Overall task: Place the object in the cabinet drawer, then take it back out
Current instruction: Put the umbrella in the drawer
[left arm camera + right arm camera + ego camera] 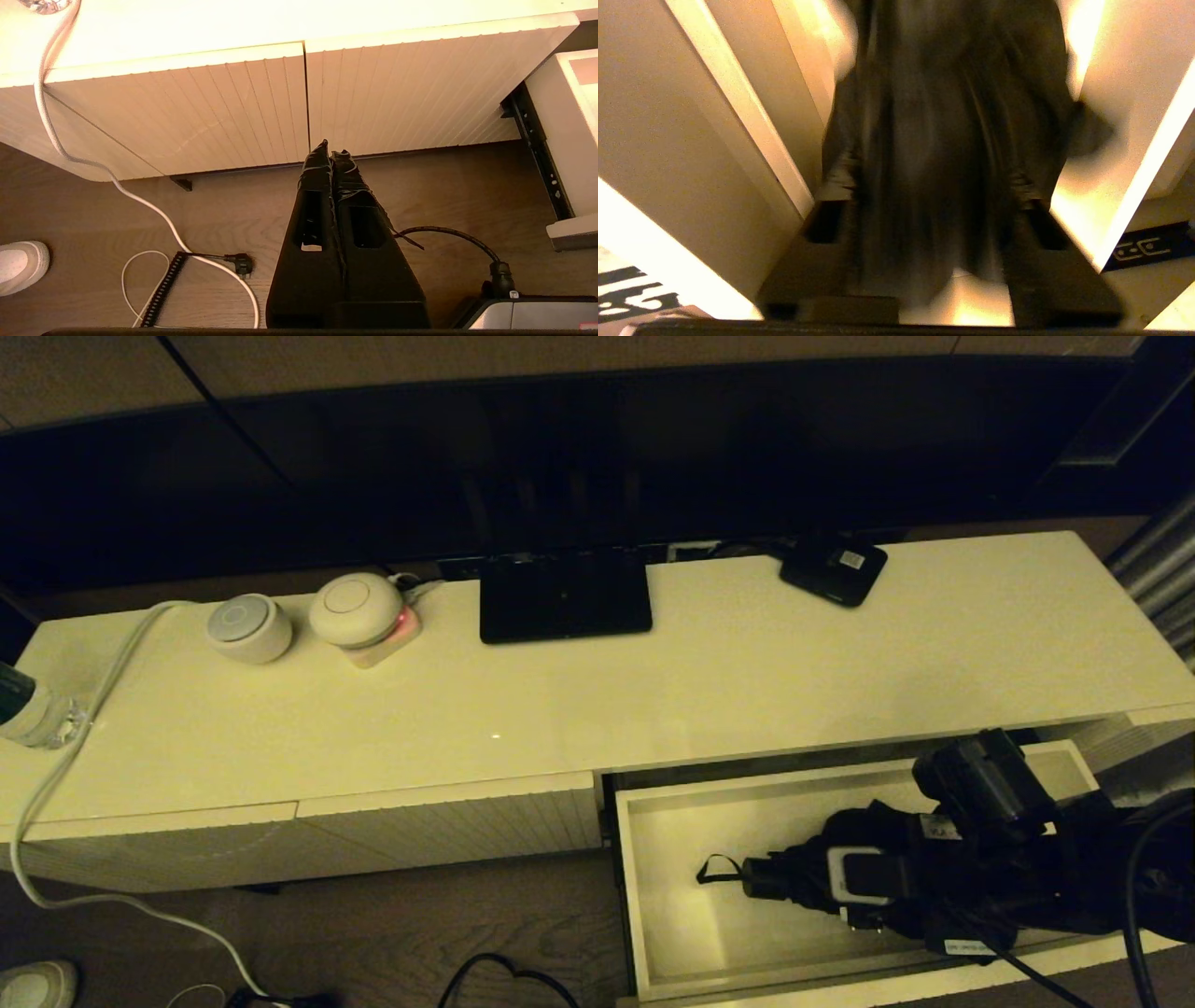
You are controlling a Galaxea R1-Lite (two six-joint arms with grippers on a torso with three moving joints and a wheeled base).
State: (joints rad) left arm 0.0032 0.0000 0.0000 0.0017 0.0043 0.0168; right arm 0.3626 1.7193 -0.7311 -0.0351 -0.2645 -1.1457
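Observation:
The cabinet drawer (624, 859) stands pulled out at the lower right, its pale inside showing. In it lies the black umbrella (770, 879), its short handle and thin strap loop (714, 870) pointing left. My right gripper (896, 873) reaches down into the drawer over the baggy fabric. The right wrist view shows its fingers (831, 224) spread wide on either side of the blurred umbrella fabric (943, 154), between the drawer walls (738, 116). My left gripper (331, 147) hangs shut and empty above the floor, in front of the closed ribbed panels (224, 107).
On the cabinet top (653, 691) are a flat black stand base (565, 595), a small black box with a white label (834, 569) and two round white devices (249, 627) (357, 609). A white cable (65, 756) drops off the left end to the wooden floor.

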